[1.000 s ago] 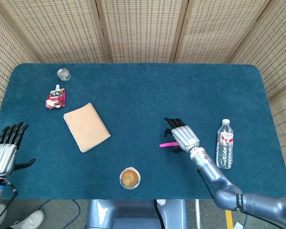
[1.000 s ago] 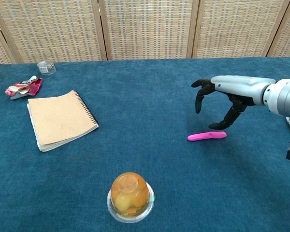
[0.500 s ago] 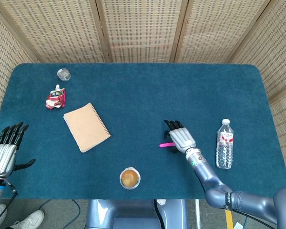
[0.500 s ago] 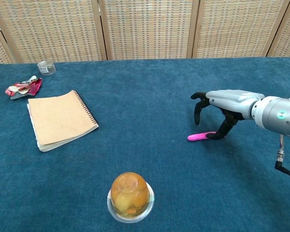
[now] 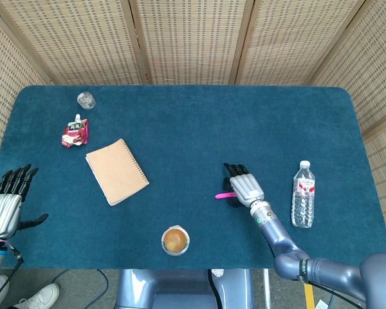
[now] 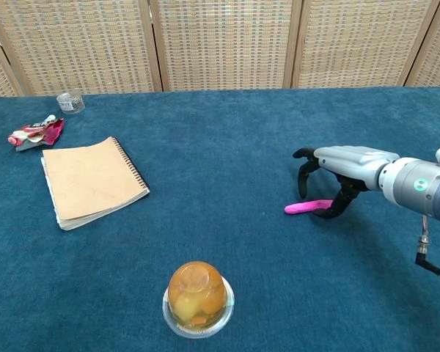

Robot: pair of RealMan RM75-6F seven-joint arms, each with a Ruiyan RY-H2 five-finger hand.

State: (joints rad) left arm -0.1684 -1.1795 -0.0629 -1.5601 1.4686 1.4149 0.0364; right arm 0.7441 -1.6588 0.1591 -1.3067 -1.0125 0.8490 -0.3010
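- On the right part of the table (image 5: 180,129), my right hand (image 5: 245,186) is low over the pink stick (image 6: 306,207), with fingers curled down around its right end. The thumb seems to touch the stick, but I cannot tell if the fingers really pinch it.
- I judge the stick to be light, thin and maybe a little soft. It lies flat on the blue cloth, so it is hard to get fingers under it. I think the middle, taken from both long sides, is the best place to hold.
- Near the left edge, my left hand (image 5: 5,205) holds nothing. Its fingers are straight and a little apart, and the thumb points to the side.
- Close to the front edge stands a clear cup (image 6: 198,299) with a sealed lid, and yellow-orange fruit pieces are inside.
- Beside the right hand, a water bottle (image 5: 302,194) lies on its side. I cannot tell how full it is.
- At the far left is a small glass (image 5: 85,100). I see nothing in it.
- Between the glass and the notebook (image 5: 116,171) lies a crumpled red pouch (image 5: 74,132).
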